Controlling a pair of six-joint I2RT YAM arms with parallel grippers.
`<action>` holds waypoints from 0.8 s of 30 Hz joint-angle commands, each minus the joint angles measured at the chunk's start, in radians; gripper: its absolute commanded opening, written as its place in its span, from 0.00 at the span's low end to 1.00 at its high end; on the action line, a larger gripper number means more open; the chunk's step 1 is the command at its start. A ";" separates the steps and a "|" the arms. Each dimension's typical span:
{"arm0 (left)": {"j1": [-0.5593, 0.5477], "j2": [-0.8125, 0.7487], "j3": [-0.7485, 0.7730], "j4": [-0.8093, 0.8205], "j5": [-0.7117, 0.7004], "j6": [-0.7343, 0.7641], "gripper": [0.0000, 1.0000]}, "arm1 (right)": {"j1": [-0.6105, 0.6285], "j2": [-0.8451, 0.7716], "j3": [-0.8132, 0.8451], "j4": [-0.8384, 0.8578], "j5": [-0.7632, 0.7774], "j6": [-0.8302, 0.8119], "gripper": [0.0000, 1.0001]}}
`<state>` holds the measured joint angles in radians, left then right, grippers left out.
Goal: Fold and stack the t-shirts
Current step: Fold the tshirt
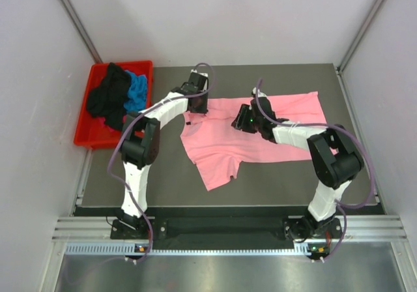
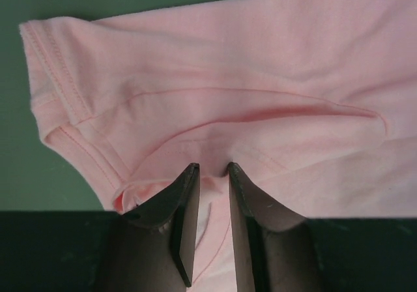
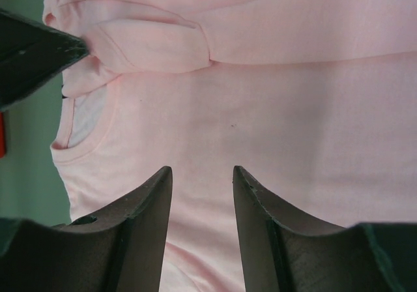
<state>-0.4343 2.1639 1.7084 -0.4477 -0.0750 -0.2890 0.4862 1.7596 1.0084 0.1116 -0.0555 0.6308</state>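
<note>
The light pink t-shirt (image 1: 221,150) lies spread on the dark table (image 1: 293,182), one sleeve (image 2: 62,103) folded over its far-left corner. The left gripper (image 1: 196,104) sits low at that corner with its jaws narrowly parted, pink cloth showing in the gap between them. The right gripper (image 1: 240,120) hovers over the shirt's chest near the neckline (image 3: 78,132), jaws apart and holding nothing. A black t-shirt (image 1: 107,98) and a bright blue t-shirt (image 1: 137,91) are heaped in the red plastic bin (image 1: 81,139) left of the table.

Both end effectors (image 2: 210,171) (image 3: 202,171), jaws apart
</note>
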 commanded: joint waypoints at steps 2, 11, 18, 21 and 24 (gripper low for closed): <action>-0.004 -0.173 -0.044 0.029 0.027 -0.013 0.30 | 0.000 0.034 0.007 0.137 -0.020 0.052 0.43; -0.023 -0.194 -0.182 0.110 0.150 -0.028 0.29 | 0.005 0.060 -0.010 0.194 0.005 0.110 0.42; -0.021 -0.153 -0.202 0.181 0.109 -0.088 0.34 | 0.005 0.011 -0.044 0.188 0.036 0.095 0.42; -0.018 -0.124 -0.181 0.193 0.100 -0.110 0.38 | 0.005 0.000 -0.039 0.172 0.036 0.086 0.42; -0.015 -0.107 -0.164 0.205 0.086 -0.127 0.40 | 0.005 -0.012 -0.040 0.163 0.037 0.076 0.42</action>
<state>-0.4557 2.0438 1.5112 -0.3138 0.0311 -0.3779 0.4885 1.8111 0.9684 0.2394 -0.0399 0.7258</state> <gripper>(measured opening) 0.388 0.421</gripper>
